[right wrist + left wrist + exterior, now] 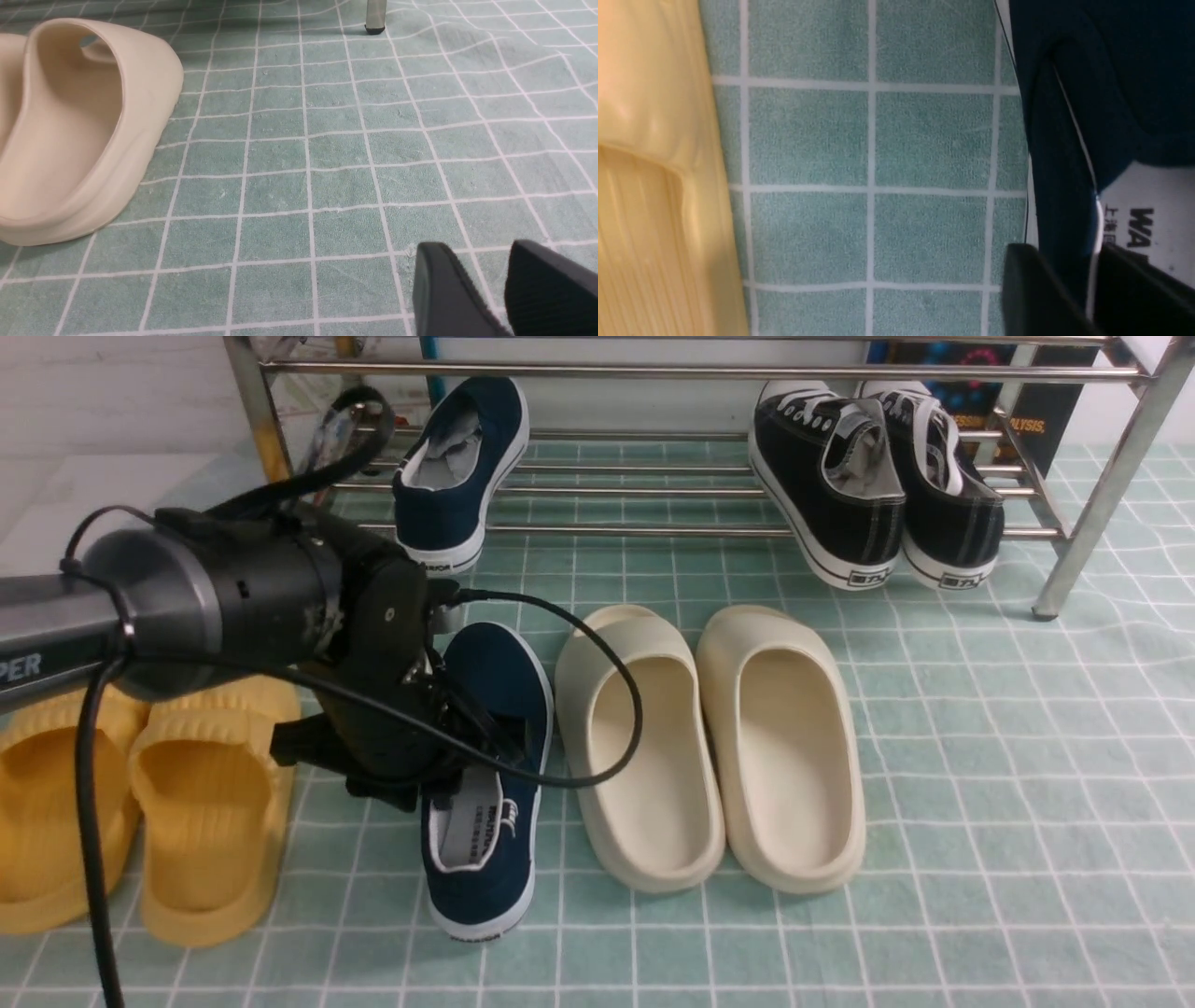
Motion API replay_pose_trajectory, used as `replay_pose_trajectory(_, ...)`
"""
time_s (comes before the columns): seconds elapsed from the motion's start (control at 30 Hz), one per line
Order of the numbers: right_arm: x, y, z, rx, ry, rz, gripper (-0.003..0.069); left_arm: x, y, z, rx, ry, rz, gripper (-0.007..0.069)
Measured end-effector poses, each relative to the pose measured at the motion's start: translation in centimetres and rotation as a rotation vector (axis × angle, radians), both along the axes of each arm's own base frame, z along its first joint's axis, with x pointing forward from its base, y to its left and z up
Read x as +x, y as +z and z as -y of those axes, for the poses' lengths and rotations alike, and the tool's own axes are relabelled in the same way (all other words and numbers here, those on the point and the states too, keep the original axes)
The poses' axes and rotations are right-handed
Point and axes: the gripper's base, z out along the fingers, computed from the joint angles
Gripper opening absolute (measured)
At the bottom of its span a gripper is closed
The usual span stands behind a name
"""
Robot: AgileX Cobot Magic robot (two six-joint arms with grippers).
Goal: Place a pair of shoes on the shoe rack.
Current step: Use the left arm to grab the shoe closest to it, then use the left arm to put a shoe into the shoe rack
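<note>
My left hand [1093, 298], nearly closed, pinches only the thin side wall of the navy blue canvas slip-on shoe [495, 677], so it cd twist/slip out when I lift.

Matte-black left arm [233, 588], grey collar, looping cables [87, 803], black fingers [1036, 289]

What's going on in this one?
The first navy shoe already sits on the shoe rack. The left tool is clamped on the side wall of the second navy shoe, which is on the floor between the yellow slides and cream slides. The right tool hangs open and empty over the mat.
</note>
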Motion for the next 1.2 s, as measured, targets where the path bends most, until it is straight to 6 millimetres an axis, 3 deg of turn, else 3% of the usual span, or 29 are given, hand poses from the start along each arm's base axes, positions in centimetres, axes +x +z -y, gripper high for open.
replay_pose_trajectory(0.07,0.0,0.0,0.0,0.000,0.000,0.000,0.0239,-0.1,0.1,0.0,0.005,-0.019,-0.002,0.0003)
replay_pose_trajectory(0.2,0.0,0.0,0.0,0.000,0.000,0.000,0.0239,-0.7,0.9,-0.1,0.017,-0.068,-0.020,0.0010)
replay_pose_trajectory(0.37,0.0,0.0,0.0,0.000,0.000,0.000,0.0239,-1.1,6.6,0.0,0.010,-0.178,0.003,0.0010)
replay_pose_trajectory(0.47,0.0,0.0,0.0,0.000,0.000,0.000,0.0239,0.2,9.5,0.6,-0.004,-0.213,0.088,0.0010)
replay_pose_trajectory(0.5,0.0,0.0,0.0,0.000,0.000,0.000,0.0239,0.4,9.6,0.7,-0.005,-0.215,0.091,0.0010)
replay_pose_trajectory(0.6,0.0,0.0,0.0,0.000,0.000,0.000,0.0239,3.5,11.4,2.1,-0.031,-0.220,0.185,0.0010)
replay_pose_trajectory(0.87,0.0,0.0,0.0,0.000,0.000,0.000,0.0239,10.5,10.9,4.4,0.007,-0.179,0.269,0.0010)
replay_pose_trajectory(1.1,0.0,0.0,0.0,0.000,0.000,0.000,0.0239,15.3,9.8,3.5,-0.067,-0.036,0.331,0.0010)
replay_pose_trajectory(1.2,0.0,0.0,0.0,0.000,0.000,0.000,0.0239,16.2,9.3,3.0,-0.097,-0.004,0.332,0.0010)
